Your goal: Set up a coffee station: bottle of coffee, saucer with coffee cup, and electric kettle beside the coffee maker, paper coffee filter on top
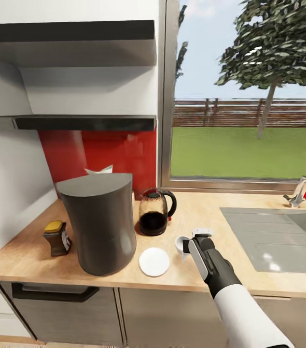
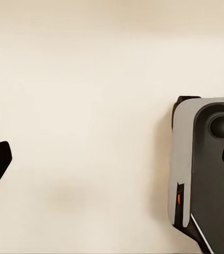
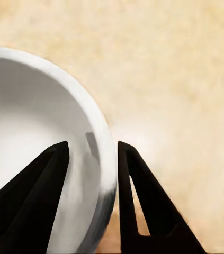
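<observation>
The dark grey coffee maker [image 1: 100, 227] stands on the wooden countertop [image 1: 196, 212]. A coffee bottle [image 1: 57, 238] with a yellow lid sits just left of it. Behind and to its right is the glass electric kettle [image 1: 155, 211]. A white paper filter [image 1: 100, 170] peeks up behind the coffee maker. The white saucer [image 1: 154, 261] lies bare at the coffee maker's front right. Right of the saucer stands the white coffee cup [image 1: 180, 243] [image 3: 32, 132]. My right gripper [image 1: 190, 244] [image 3: 93, 151] is shut on its rim, one finger inside and one outside. My left gripper [image 2: 112, 164] is open over a pale surface.
A steel sink [image 1: 278, 237] with a red-knobbed tap [image 1: 301, 194] takes up the counter's right side. Two wall shelves [image 1: 76, 122] hang above the coffee maker. A window [image 1: 249, 96] is behind the counter. A grey and black robot part [image 2: 204, 169] shows in the left wrist view.
</observation>
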